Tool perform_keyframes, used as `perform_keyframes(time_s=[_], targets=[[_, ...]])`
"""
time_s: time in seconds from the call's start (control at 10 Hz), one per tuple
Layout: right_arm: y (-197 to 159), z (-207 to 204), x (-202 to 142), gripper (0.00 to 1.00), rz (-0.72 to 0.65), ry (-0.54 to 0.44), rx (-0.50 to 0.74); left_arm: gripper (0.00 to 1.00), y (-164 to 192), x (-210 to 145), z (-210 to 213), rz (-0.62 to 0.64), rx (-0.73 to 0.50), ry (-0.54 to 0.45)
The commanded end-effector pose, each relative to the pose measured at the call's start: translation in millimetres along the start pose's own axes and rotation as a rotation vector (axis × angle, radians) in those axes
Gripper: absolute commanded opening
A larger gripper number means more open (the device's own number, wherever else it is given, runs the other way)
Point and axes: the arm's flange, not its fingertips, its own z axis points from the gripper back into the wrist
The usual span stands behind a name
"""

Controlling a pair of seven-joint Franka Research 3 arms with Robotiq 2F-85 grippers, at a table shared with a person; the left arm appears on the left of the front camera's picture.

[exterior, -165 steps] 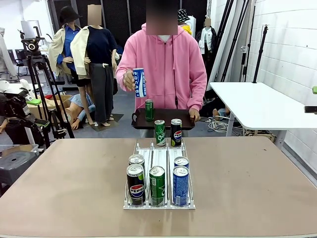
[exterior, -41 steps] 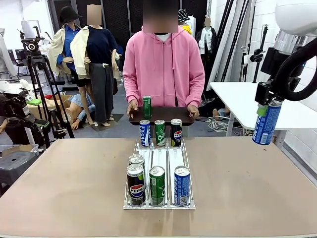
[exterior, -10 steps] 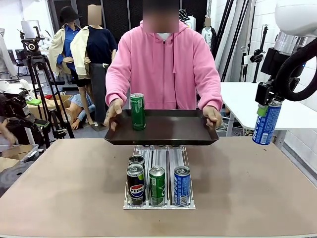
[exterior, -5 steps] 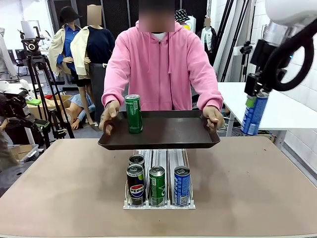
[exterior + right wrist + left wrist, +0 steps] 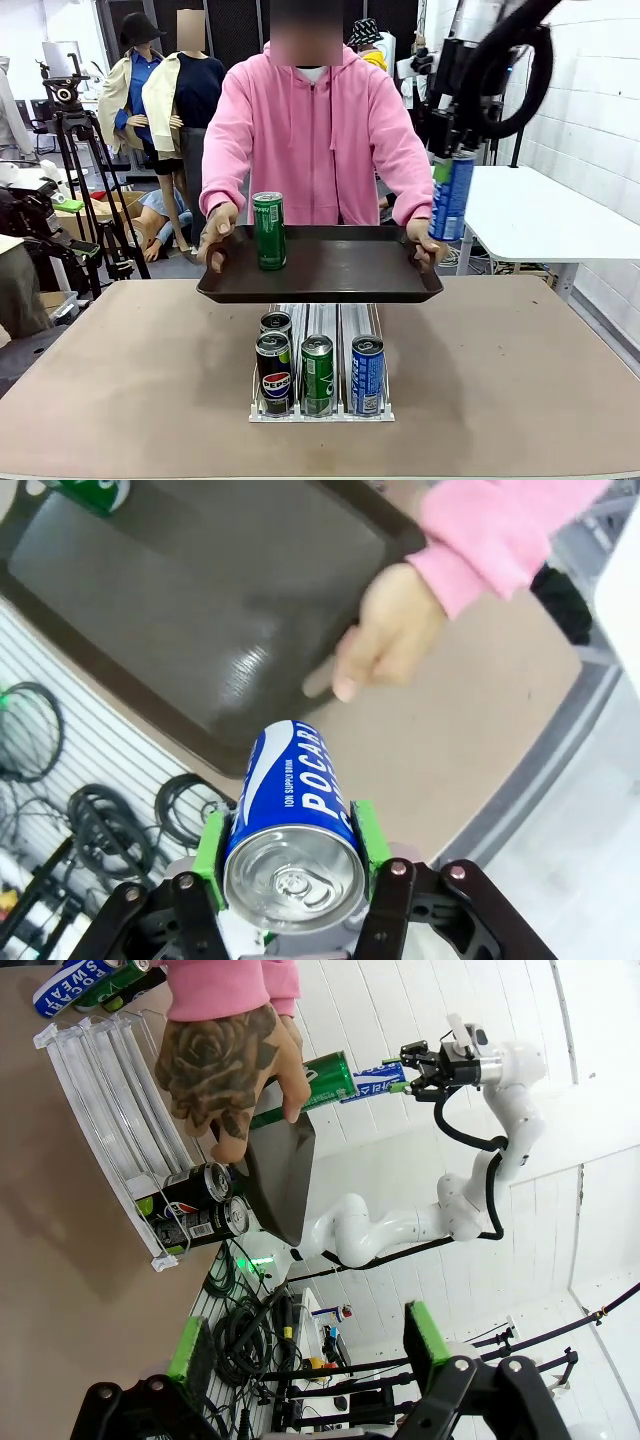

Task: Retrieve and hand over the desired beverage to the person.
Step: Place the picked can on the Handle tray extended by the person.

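Front view: person (image 5: 312, 130) in pink at the far side, both hands on a dark tray (image 5: 330, 270) held up over the table (image 5: 500, 370). 1 green can (image 5: 268, 231) upright on the tray's left part. Right gripper (image 5: 447, 140) high at the top right, closed on the top of a blue can (image 5: 451, 196) that hangs upright just beside the person's hand at the tray's right edge, touching or not cannot tell. Below the tray, a clear rack (image 5: 320, 400) on the table with 3 lanes: 2 black cans in the left lane, 1 green in the middle, 1 blue in the right, all upright at the near end.

Left wrist view: picture rolled sideways. Left gripper (image 5: 300, 1345) at the bottom with its 2 green pads (image 5: 428, 1332) wide apart, nothing between them. Farther off, a tattooed hand (image 5: 225, 1075) gripping the tray (image 5: 278, 1175), the green can (image 5: 310, 1085) on it, the rack (image 5: 110, 1130) with black cans at its end, and the right gripper (image 5: 420, 1065) holding the blue can (image 5: 365, 1078).

Right wrist view: right gripper (image 5: 290, 845) with green pads (image 5: 211, 852) pressed on both sides of the blue can (image 5: 293, 835), top end toward the camera. Past it, the tray (image 5: 190, 610) and a hand (image 5: 390, 640) on the tray's rim.
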Motion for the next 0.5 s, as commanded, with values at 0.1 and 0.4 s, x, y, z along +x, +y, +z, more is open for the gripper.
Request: perform_keyframes(time_s=[0.1,0.4], targets=[[18,-8,52,0.0,0.11,0.028,0.021,1.0,-1,-1,-1,0.003,0.007,-0.007],[47,-34,88,0.0,0.216,0.039,0.011,1.0,-1,-1,-1,0.003,0.007,-0.007]])
